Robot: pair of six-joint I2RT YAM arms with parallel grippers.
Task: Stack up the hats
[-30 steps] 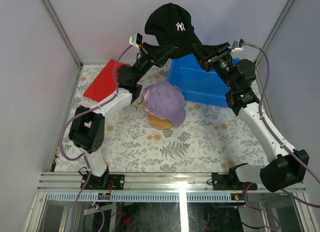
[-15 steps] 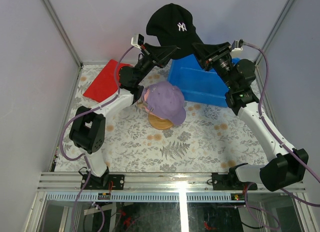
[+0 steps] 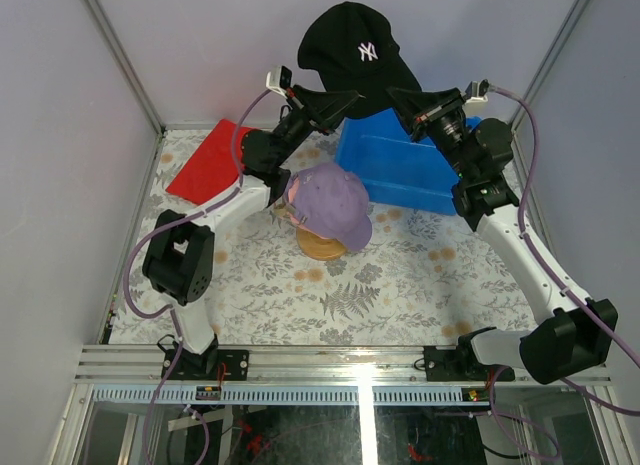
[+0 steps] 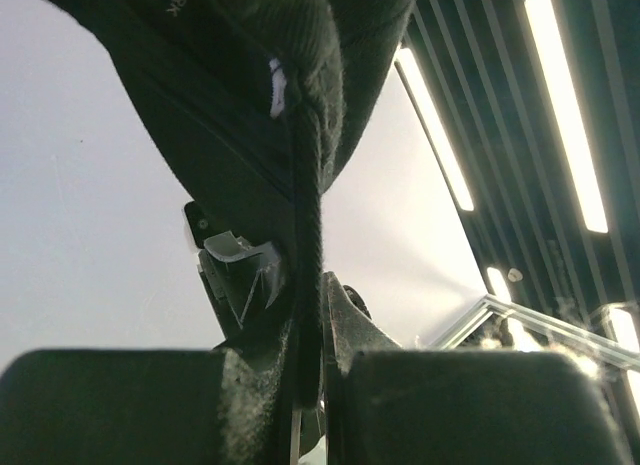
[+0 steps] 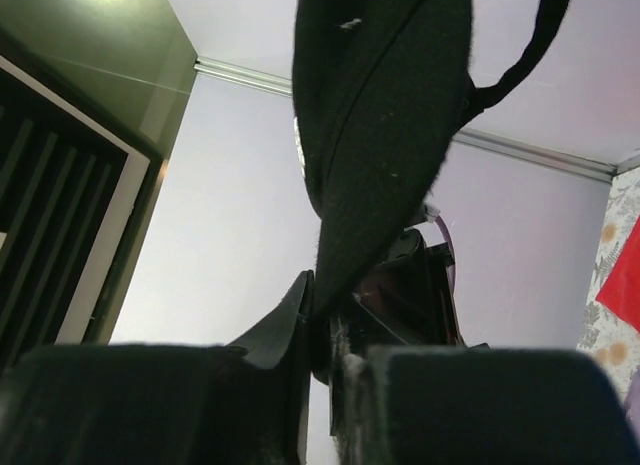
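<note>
Floral tabletop point(image 3: 400, 285) | black cap point(image 3: 355, 50) hoisted, 12 o'clock | left gripper point(image 3: 345, 97), right gripper point(image 3: 397, 95) clamped tight on its fabric | needed left gripper letting go, right gripper taking the cap

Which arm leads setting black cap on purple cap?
Right, probably. Both grippers pinch the black fabric baseball cap, but the left gripper is due to let go; the right gripper is on the blue plastic bin side.

White stitched "NY" on the crown of the black cap point(image 3: 340, 45) I hold aloft, twelve o'clock in the overhead view, partial white print "ORK" on its inside, left wrist view, nothing else legible
</note>
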